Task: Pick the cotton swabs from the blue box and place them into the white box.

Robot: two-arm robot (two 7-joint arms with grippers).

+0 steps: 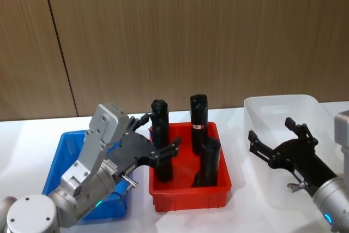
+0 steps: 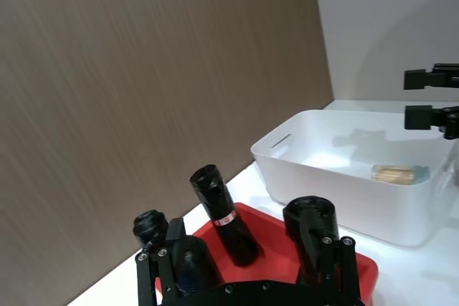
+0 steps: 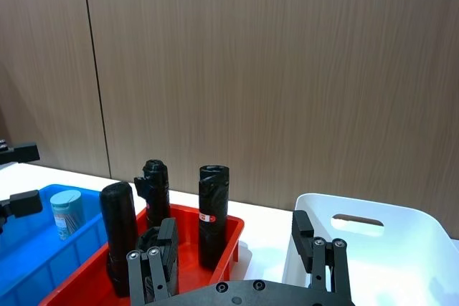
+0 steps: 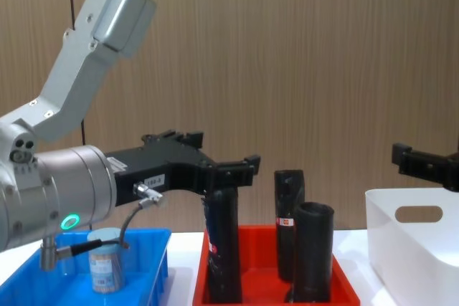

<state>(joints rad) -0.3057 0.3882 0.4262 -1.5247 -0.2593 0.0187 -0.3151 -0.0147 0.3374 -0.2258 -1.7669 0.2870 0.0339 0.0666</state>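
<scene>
Cotton swabs [image 4: 105,266]: I've got one clear jar with a pale grey-blue lid standing in the blue box [image 1: 60,151]. It's upright, lid on top, long axis vertical, with tan sticks showing through the wall. A second jar [image 2: 399,173] lies on its side on the floor of the white box [image 1: 278,105], long axis level. My left tool [image 1: 161,135] hangs spread and empty where the blue box meets the red bin [image 1: 185,200], right by the black cylinders [image 1: 199,115]. My right tool [image 1: 272,132] hovers over the white box, fingers apart, gripping nothing.
</scene>
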